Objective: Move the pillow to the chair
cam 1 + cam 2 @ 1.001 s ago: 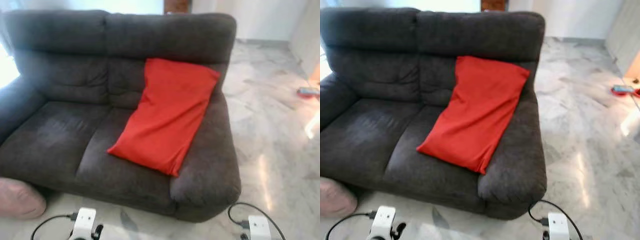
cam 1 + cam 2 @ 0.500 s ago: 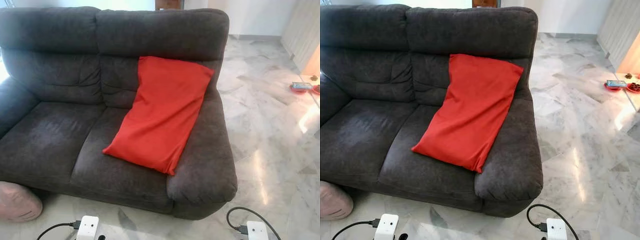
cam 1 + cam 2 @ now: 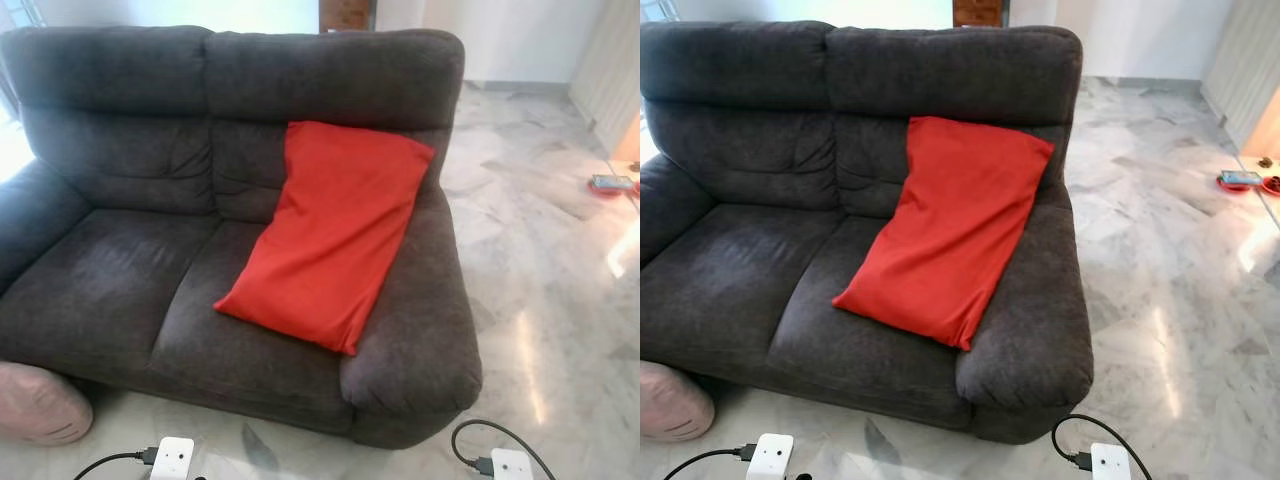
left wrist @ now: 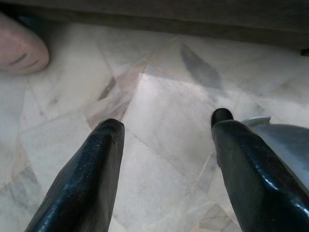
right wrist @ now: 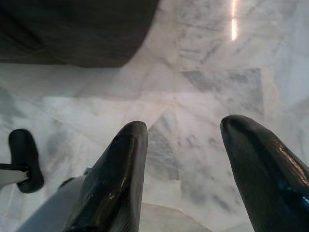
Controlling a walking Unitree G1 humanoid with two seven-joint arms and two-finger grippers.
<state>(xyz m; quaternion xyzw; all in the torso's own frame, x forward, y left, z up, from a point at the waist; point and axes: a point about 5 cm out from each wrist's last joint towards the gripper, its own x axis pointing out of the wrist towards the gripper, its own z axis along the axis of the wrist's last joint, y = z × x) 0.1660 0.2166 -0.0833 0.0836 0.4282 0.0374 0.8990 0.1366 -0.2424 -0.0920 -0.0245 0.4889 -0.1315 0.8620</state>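
Observation:
A long red pillow [image 3: 335, 230] leans slanted on the right seat of a dark grey two-seat sofa [image 3: 130, 270], its top against the backrest and its lower end by the right armrest. In the left wrist view my left gripper [image 4: 166, 133] hangs open over the marble floor, nothing between its fingers. My right gripper [image 5: 186, 130] is likewise open above the floor, near the sofa's corner [image 5: 77, 29]. Both arms hang low in front of the sofa, well short of the pillow.
A pink cushion-like object [image 3: 40, 400] lies on the floor at the sofa's left front corner. Open marble floor [image 3: 560, 300] stretches to the right. A small red dish with an object [image 3: 612, 184] sits on the floor at the far right.
The whole picture has shifted slightly between frames, so the camera has moved. The pillow rests in the same place on the sofa.

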